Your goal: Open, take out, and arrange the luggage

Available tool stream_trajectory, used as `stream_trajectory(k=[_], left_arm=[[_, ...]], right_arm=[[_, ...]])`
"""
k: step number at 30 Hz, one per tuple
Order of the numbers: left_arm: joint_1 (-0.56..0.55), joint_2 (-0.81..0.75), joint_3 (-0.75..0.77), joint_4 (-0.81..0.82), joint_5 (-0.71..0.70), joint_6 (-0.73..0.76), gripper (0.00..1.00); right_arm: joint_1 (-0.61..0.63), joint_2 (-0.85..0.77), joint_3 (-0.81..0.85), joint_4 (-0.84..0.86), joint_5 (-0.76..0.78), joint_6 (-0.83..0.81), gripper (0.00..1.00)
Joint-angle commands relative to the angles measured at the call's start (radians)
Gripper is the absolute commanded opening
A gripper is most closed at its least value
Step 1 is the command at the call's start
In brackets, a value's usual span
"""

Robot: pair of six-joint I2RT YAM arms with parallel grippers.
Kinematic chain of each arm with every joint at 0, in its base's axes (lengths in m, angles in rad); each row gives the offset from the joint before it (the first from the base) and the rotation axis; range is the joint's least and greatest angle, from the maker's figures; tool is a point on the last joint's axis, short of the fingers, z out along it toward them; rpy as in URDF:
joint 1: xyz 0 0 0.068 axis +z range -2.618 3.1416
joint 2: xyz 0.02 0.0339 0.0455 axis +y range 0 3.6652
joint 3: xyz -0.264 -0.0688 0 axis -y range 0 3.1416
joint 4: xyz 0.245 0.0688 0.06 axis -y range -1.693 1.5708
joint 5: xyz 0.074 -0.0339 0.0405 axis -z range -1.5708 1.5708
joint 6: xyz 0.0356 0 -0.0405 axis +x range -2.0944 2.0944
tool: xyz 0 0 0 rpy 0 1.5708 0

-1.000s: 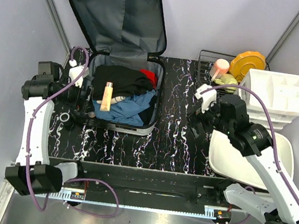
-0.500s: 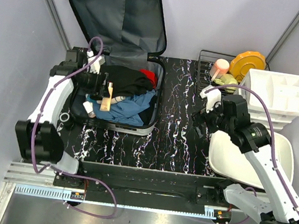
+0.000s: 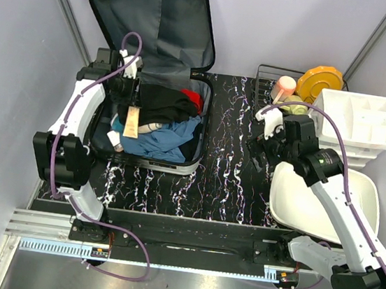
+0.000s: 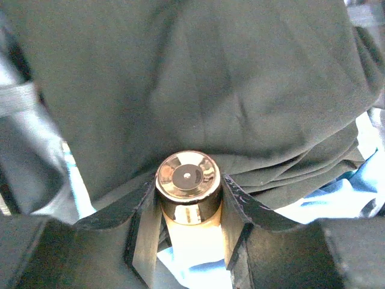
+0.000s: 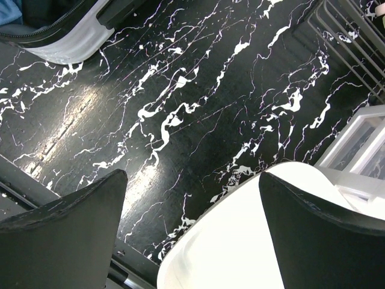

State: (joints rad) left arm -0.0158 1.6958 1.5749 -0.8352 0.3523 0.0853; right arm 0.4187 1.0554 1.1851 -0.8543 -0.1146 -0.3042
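The hard-shell suitcase with black trim and dark grey lining (image 3: 158, 27) lies open in the upper left of the top view, its lid propped against the back wall. Inside it, the left gripper (image 4: 189, 201) seems clamped on a peach tube with a shiny metal cap (image 4: 187, 176), close against a black garment (image 4: 210, 78). The right gripper (image 5: 192, 232) has its fingers wide apart over the black marbled table (image 5: 180, 90), beside a white plastic basin (image 5: 228, 259).
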Motion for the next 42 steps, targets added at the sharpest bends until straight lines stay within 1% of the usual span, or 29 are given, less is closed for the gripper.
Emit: stream_trajectory(k=[1, 4, 6, 8, 9, 10, 12, 15, 16, 18, 19, 20, 21, 22, 23, 25, 26, 27, 28, 29, 30, 32, 33, 34, 37, 38, 39, 41, 42], left_arm=[[0.059, -0.053, 0.184, -0.045, -0.041, 0.06, 0.16], [0.074, 0.016, 0.316, -0.125, -0.091, 0.132, 0.19], [0.074, 0.074, 0.355, -0.13, -0.136, 0.185, 0.24], [0.076, 0.125, 0.416, -0.131, -0.156, 0.215, 0.26], [0.077, 0.189, 0.44, -0.134, -0.167, 0.22, 0.27], [0.083, 0.217, 0.492, -0.139, -0.174, 0.223, 0.28], [0.089, 0.29, 0.533, -0.136, -0.142, 0.229, 0.29], [0.094, 0.344, 0.592, -0.131, -0.083, 0.231, 0.35], [0.093, 0.36, 0.612, -0.133, -0.067, 0.232, 0.49], [0.093, 0.357, 0.632, -0.162, -0.009, 0.225, 0.69], [0.091, 0.329, 0.631, -0.172, 0.007, 0.226, 0.76], [0.093, 0.305, 0.623, -0.18, 0.022, 0.22, 0.83], [0.093, 0.277, 0.607, -0.182, 0.025, 0.217, 0.87], [0.093, 0.248, 0.565, -0.182, 0.034, 0.217, 0.91], [0.093, 0.178, 0.544, -0.182, 0.062, 0.234, 0.99], [0.093, 0.115, 0.479, -0.182, 0.088, 0.245, 0.99], [0.093, 0.067, 0.464, -0.188, 0.108, 0.257, 0.99], [0.093, 0.047, 0.446, -0.218, 0.126, 0.266, 0.99], [0.089, 0.035, 0.442, -0.249, 0.178, 0.284, 0.99], [0.089, 0.016, 0.441, -0.309, 0.197, 0.336, 0.99], [0.086, 0.012, 0.429, -0.333, 0.204, 0.358, 0.99], [0.08, -0.007, 0.399, -0.361, 0.215, 0.389, 0.99], [0.08, -0.027, 0.361, -0.361, 0.221, 0.387, 0.99], [0.08, -0.038, 0.347, -0.363, 0.247, 0.381, 0.99], [0.074, -0.061, 0.309, -0.361, 0.31, 0.378, 0.99], [0.073, -0.061, 0.306, -0.361, 0.312, 0.386, 0.99], [0.068, -0.055, 0.309, -0.363, 0.312, 0.393, 0.99], [0.059, -0.029, 0.323, -0.376, 0.303, 0.43, 0.99], [0.056, -0.018, 0.341, -0.384, 0.301, 0.441, 0.99]], right_arm=[[-0.006, 0.021, 0.065, 0.037, 0.01, -0.012, 1.0], [-0.006, 0.028, 0.091, 0.026, 0.004, -0.013, 1.0], [-0.006, 0.034, 0.094, 0.023, 0.027, -0.027, 1.0], [-0.008, 0.038, 0.103, 0.018, 0.029, -0.032, 1.0], [-0.006, 0.046, 0.108, 0.015, 0.029, -0.033, 1.0], [-0.008, 0.049, 0.117, 0.012, 0.026, -0.035, 1.0], [-0.006, 0.061, 0.12, 0.015, 0.029, -0.048, 1.0], [-0.008, 0.078, 0.122, 0.012, 0.033, -0.052, 1.0], [-0.006, 0.077, 0.117, 0.008, 0.027, -0.055, 1.0], [-0.008, 0.084, 0.111, -0.035, 0.012, -0.087, 1.0], [-0.006, 0.095, 0.116, -0.064, 0.016, -0.095, 1.0], [-0.006, 0.107, 0.12, -0.098, 0.054, -0.095, 1.0], [-0.009, 0.124, 0.11, -0.171, 0.07, -0.095, 0.98], [-0.009, 0.126, 0.094, -0.205, 0.081, -0.107, 0.98], [-0.009, 0.118, 0.068, -0.235, 0.092, -0.128, 0.98], [-0.023, 0.056, -0.046, -0.259, 0.115, -0.243, 0.96], [-0.04, 0.032, -0.086, -0.255, 0.157, -0.292, 0.95], [-0.093, -0.003, -0.134, -0.256, 0.155, -0.358, 0.94], [-0.131, -0.008, -0.142, -0.273, 0.12, -0.386, 0.93], [-0.161, -0.006, -0.145, -0.319, 0.118, -0.412, 0.93], [-0.217, 0.012, -0.151, -0.334, 0.084, -0.461, 0.93], [-0.268, 0.031, -0.168, -0.335, 0.044, -0.516, 0.88], [-0.296, 0.047, -0.183, -0.324, 0.023, -0.556, 0.86], [-0.328, 0.058, -0.189, -0.313, -0.015, -0.567, 0.81], [-0.334, 0.106, -0.237, -0.282, -0.055, -0.659, 0.73], [-0.336, 0.117, -0.254, -0.244, -0.081, -0.691, 0.67], [-0.336, 0.136, -0.296, -0.22, -0.097, -0.737, 0.65], [-0.334, 0.166, -0.329, -0.142, -0.152, -0.766, 0.62], [-0.334, 0.201, -0.338, -0.129, -0.18, -0.789, 0.62]])
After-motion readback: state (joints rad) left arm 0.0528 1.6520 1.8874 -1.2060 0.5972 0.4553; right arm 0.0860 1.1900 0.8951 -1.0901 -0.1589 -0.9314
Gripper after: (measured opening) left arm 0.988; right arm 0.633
